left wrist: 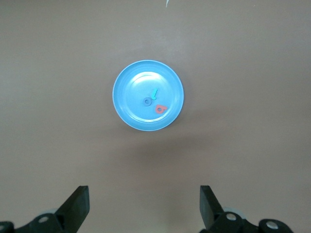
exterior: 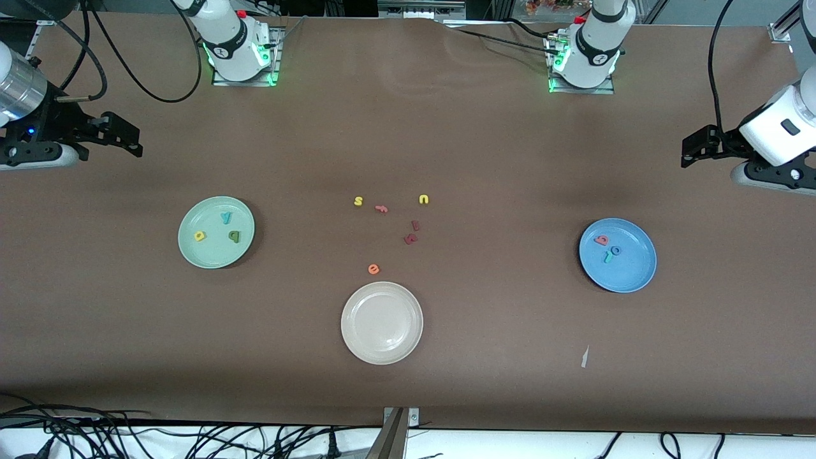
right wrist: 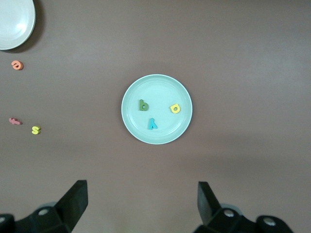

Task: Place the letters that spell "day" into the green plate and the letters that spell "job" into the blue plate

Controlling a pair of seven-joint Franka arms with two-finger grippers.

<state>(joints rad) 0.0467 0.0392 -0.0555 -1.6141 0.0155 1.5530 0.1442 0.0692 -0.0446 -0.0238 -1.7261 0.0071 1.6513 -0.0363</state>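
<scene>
Brown tabletop (exterior: 484, 159), cut off at both ends.

Left gripper (left wrist: 144, 208): over the left arm's end, jaws spread wide, nothing held; arm waits, mostly cropped. Right gripper (right wrist: 142, 208): over the right arm's end, likewise wide and empty.

Green plate (exterior: 216, 232), toward the right arm's end: olive d (exterior: 234, 236), yellow a (exterior: 200, 236), teal y (exterior: 225, 217).

Blue plate (exterior: 618, 255), toward the left arm's end: salmon b (exterior: 601, 240), blue o (exterior: 615, 250), teal j (exterior: 608, 257), clustered together.

Cream plate (exterior: 382, 322), near the front edge, middle.

Loose letters at the tabletop's centre: yellow s (exterior: 358, 201), yellow u (exterior: 424, 199), orange e (exterior: 373, 269); one pink (exterior: 381, 208) and two dark red pieces (exterior: 412, 233), shapes unclear.
</scene>
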